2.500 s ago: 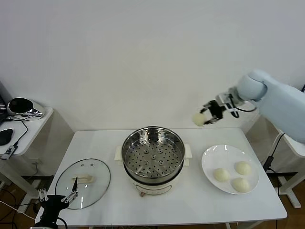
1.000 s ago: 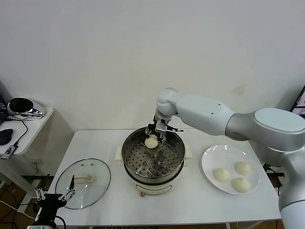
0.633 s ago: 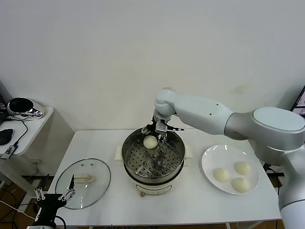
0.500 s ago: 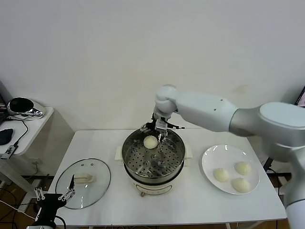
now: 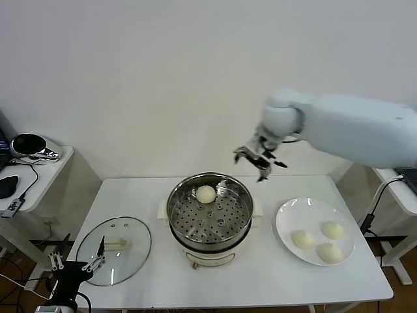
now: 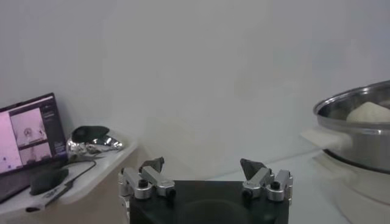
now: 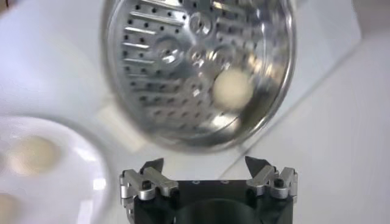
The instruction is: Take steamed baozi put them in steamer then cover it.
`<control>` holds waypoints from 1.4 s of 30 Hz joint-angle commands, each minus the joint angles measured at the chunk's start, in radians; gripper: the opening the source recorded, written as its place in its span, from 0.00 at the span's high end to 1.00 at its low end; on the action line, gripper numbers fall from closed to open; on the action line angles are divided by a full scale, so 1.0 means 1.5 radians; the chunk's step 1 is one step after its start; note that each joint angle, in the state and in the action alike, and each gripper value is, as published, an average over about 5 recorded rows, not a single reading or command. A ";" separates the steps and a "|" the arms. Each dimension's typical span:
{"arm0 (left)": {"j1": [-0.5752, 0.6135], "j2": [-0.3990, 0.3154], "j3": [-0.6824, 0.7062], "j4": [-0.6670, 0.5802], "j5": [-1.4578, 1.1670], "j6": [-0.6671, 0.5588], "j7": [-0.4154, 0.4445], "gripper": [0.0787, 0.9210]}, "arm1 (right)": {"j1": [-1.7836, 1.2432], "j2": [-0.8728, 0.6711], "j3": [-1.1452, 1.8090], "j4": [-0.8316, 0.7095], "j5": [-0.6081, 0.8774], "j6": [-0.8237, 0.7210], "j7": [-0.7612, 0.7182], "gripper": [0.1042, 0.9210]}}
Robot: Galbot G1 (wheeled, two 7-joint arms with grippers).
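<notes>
Sitting on perforated tray at steamer (image 5: 209, 212) rear — one smooth cream-white baozi (image 5: 206, 193); right hand (image 5: 258, 159) above, fingers spread, empty

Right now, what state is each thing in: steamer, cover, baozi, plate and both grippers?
steamer: uncovered, one bun on its perforated tray.
baozi in steamer: resting at the tray's far side, released.
cover: lying flat on the table, left of the steamer.
plate: holding three baozi.
right gripper: open, empty, raised above and right of the steamer.
left gripper: open, empty, raised near the cover.
</notes>
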 commanded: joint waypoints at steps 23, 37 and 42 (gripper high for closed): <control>0.018 -0.013 -0.029 -0.017 0.012 0.005 0.001 0.12 | -0.533 -0.175 0.385 -0.074 -0.181 -0.044 -0.002 0.12; 0.022 -0.021 -0.029 -0.007 0.014 0.002 0.001 0.12 | -0.598 -0.138 0.419 -0.117 -0.205 -0.042 0.000 0.12; 0.022 -0.021 -0.029 -0.007 0.014 0.002 0.001 0.12 | -0.615 -0.116 0.437 -0.137 -0.215 -0.037 0.000 0.12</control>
